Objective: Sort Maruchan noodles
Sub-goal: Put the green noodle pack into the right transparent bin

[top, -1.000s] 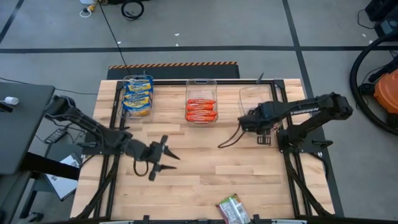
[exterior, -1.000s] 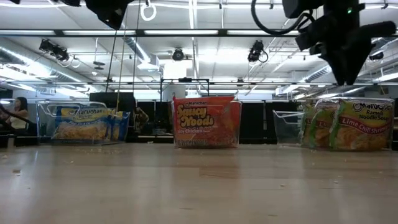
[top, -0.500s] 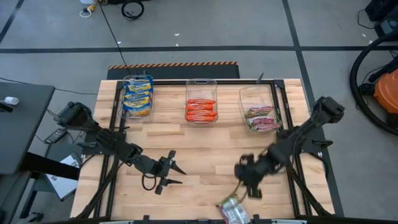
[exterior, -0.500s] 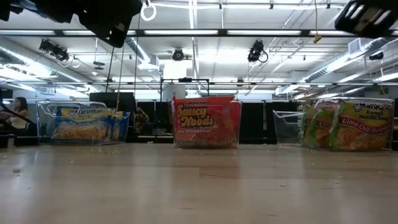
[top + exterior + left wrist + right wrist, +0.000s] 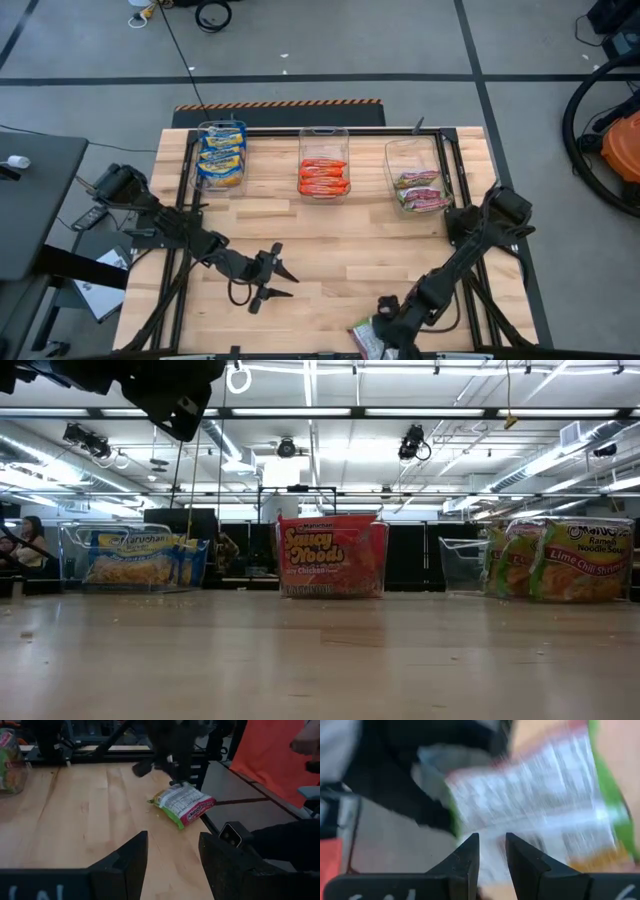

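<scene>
My right tool [image 5: 388, 322] is down at the near edge of the pale wooden counter [image 5: 330, 240], directly over a silvery-white ramen packet with green and pink edges [image 5: 368, 338]. Its two dark fingers [image 5: 465, 862] stand a narrow gap apart, with the packet's printed back just past their tips; I cannot tell whether they touch it. The packet lies flat at the counter's front edge, partly cut off in the view from above.

My left tool [image 5: 270, 277] hovers over the left middle of the counter, fingers [image 5: 127, 865] spread apart and holding nothing, aimed toward that packet [image 5: 183, 804].

Along the far side stand three clear plastic bins: the left one [image 5: 221, 153] holds yellow-and-blue packets [image 5: 130, 557], the middle one [image 5: 324, 160] orange-red packets [image 5: 331, 556], the right one [image 5: 418, 175] silvery-white, green and pink packets [image 5: 560, 560].
</scene>
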